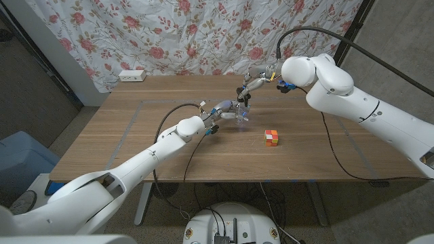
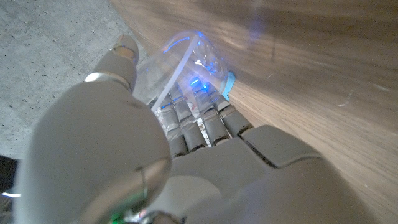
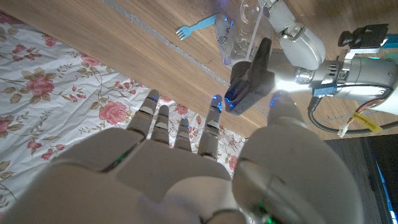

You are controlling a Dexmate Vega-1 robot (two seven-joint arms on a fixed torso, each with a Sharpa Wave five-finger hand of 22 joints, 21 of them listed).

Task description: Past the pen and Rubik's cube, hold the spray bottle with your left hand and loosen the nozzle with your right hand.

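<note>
A clear spray bottle (image 1: 243,114) with a black nozzle (image 1: 244,97) stands near the table's middle. My left hand (image 1: 222,110) grips its body from the left; its fingers (image 2: 199,118) wrap the clear plastic (image 2: 189,59). My right hand (image 1: 255,84) reaches down from behind onto the top. Its thumb (image 3: 280,102) and a finger (image 3: 214,112) pinch the black nozzle (image 3: 252,78), and the other fingers are spread. The bottle (image 3: 239,28) and my left hand (image 3: 295,40) lie beyond them. An orange and white Rubik's cube (image 1: 272,137) sits closer to the front edge, to the right.
A small blue plastic fork (image 3: 189,29) lies on the table beside the bottle. A white power strip (image 1: 132,75) sits at the back left by the floral curtain (image 1: 203,34). Black cables (image 1: 329,146) hang from both arms over the wooden table (image 1: 135,142).
</note>
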